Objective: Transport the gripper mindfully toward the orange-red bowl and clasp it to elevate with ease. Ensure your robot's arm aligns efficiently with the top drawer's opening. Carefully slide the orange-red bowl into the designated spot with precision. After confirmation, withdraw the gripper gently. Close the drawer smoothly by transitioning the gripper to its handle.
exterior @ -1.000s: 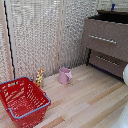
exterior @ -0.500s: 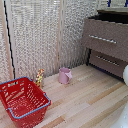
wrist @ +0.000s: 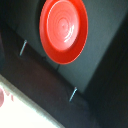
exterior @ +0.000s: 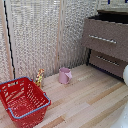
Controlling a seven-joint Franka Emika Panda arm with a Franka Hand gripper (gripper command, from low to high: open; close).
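The orange-red bowl (wrist: 64, 31) lies flat on the dark floor of the top drawer (wrist: 102, 60), seen at a slant from above in the wrist view. No fingers show around it there. In the exterior view the top drawer (exterior: 106, 37) stands pulled out at the upper right, its silver handle (exterior: 102, 39) running across the brown front. The bowl is hidden in that view. A blue speck at the top edge above the drawer is all that shows of the gripper (exterior: 107, 1). A white part of the robot's arm (exterior: 125, 75) shows at the exterior view's right edge.
A red plastic basket (exterior: 22, 100) sits on the wooden floor at the exterior view's lower left, with a small yellow toy (exterior: 39, 77) and a pink mug (exterior: 64, 75) beyond it. The shorter drawer front (exterior: 107, 62) is below the top drawer.
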